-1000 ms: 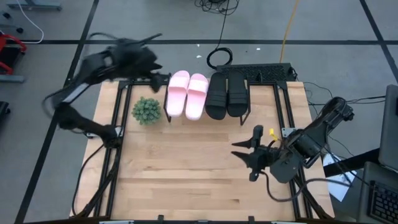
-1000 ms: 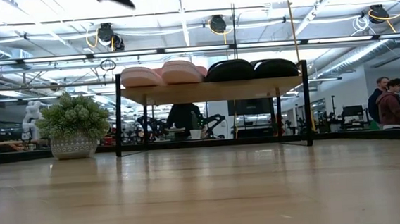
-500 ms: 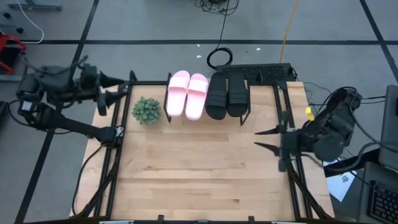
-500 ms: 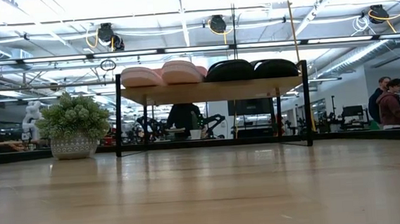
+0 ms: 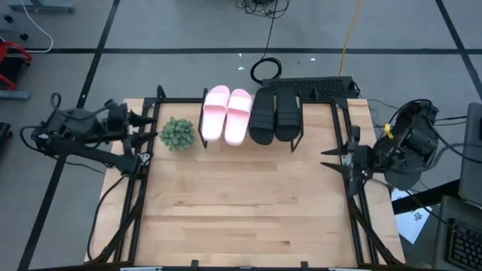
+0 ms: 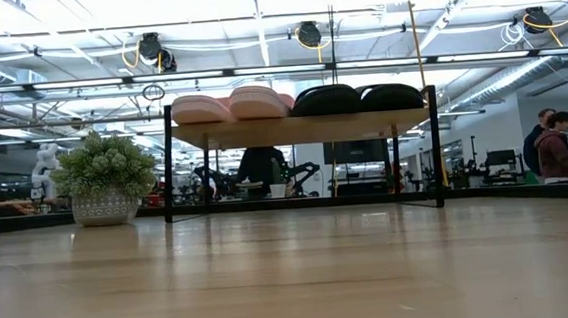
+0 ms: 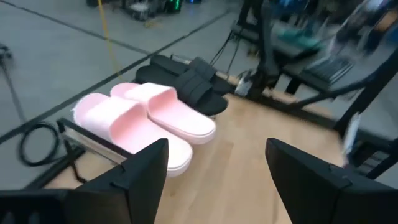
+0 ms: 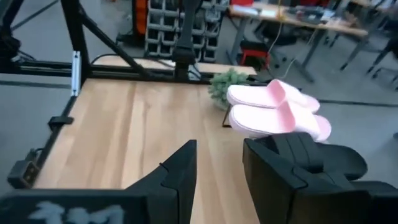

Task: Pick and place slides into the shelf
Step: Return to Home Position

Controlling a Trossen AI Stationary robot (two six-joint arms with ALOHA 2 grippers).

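Note:
The light pink pair of slides and the black pair lie side by side on top of the shelf at the table's far edge, soles down on its board. They also show in the left wrist view and the right wrist view. My left gripper is open and empty at the table's left edge, beside the plant. My right gripper is open and empty at the table's right edge.
A small potted plant stands left of the shelf. A black metal frame runs along the table's left and right edges. Bare wooden tabletop spreads in front of the shelf. People sit in the room beyond.
My left gripper has swung from above the shelf's left end out toward the table's left edge, beside the plant. My right gripper has drawn back from the middle right of the table toward the right edge. The slides have stayed still.

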